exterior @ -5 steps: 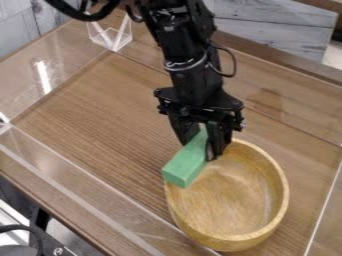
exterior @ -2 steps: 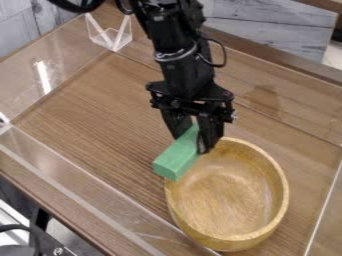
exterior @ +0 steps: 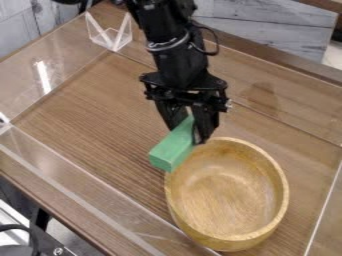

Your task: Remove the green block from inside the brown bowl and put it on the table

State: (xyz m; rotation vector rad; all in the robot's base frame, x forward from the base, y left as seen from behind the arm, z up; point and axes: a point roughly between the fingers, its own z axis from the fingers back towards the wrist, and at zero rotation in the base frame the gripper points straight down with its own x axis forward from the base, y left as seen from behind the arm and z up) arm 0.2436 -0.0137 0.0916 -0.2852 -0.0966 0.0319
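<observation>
A: What was seen on the worktop, taking the largest things first?

B: The wood-grain worktop was edged by low clear plastic walls. The brown bowl was seen at the lower right, and its inside was bare. Above it, the black arm was angled steeply downward.

A: And the gripper?

B: It was found pinching the green block by the block's upper end, the jaws held part-way apart by the block's width. The block was tilted, with its lower end still well above the wood.

A: Where exactly was the block placed?

B: It was held outside the bowl, just beside the left of the rim. Its lower end was not touching the worktop. Whether it brushed the rim could not be told.

A: What had been altered just before?

B: A second earlier the block had been seen leaning across the bowl's near-left rim. Since then it had been carried leftward, clear of the rim, with the grip unchanged.

A: What was meant by that for the task?

B: The removal was judged done. Only the setting-down and release were judged to be left.
</observation>
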